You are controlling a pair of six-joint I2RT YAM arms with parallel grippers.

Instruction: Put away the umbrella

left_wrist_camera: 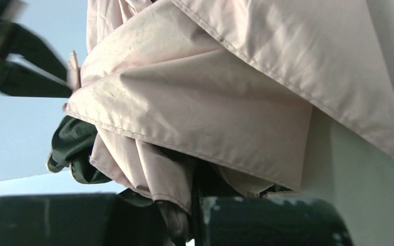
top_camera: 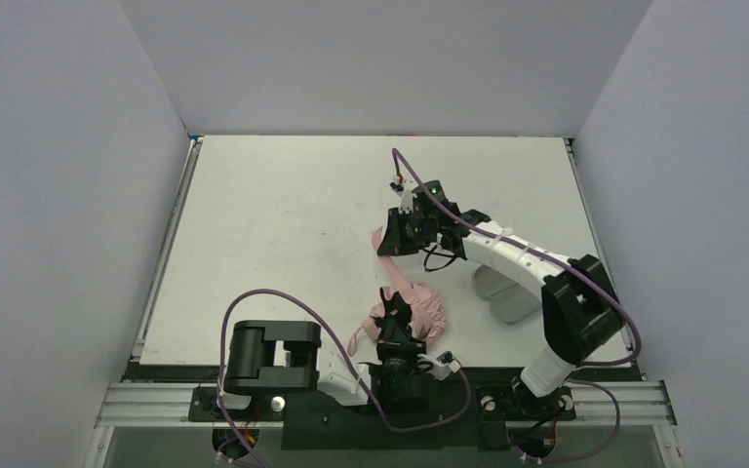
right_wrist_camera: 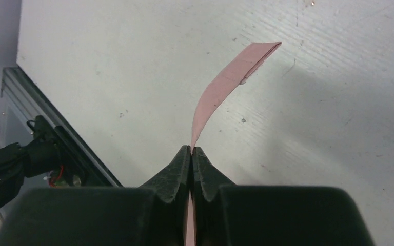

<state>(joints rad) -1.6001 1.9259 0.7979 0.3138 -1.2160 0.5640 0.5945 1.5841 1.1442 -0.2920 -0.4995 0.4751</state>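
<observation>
The umbrella (top_camera: 427, 310) lies bunched near the table's front edge, its pale pink canopy crumpled. My left gripper (top_camera: 395, 324) is shut on that bunch. In the left wrist view the pink canopy (left_wrist_camera: 210, 92) fills the frame, with folds and dark green fabric bunched near the left gripper (left_wrist_camera: 195, 207). A narrow pink strap (top_camera: 400, 275) runs from the bunch back to my right gripper (top_camera: 387, 241), which is raised over the table's middle. In the right wrist view the right gripper (right_wrist_camera: 192, 149) is shut on this strap (right_wrist_camera: 220, 87), whose free end curls out beyond the tips.
A pale oblong rounded case (top_camera: 507, 295) lies on the white table (top_camera: 283, 214) at the right, partly under the right arm. Grey walls close in the left, back and right sides. A metal rail (top_camera: 156, 398) runs along the front edge.
</observation>
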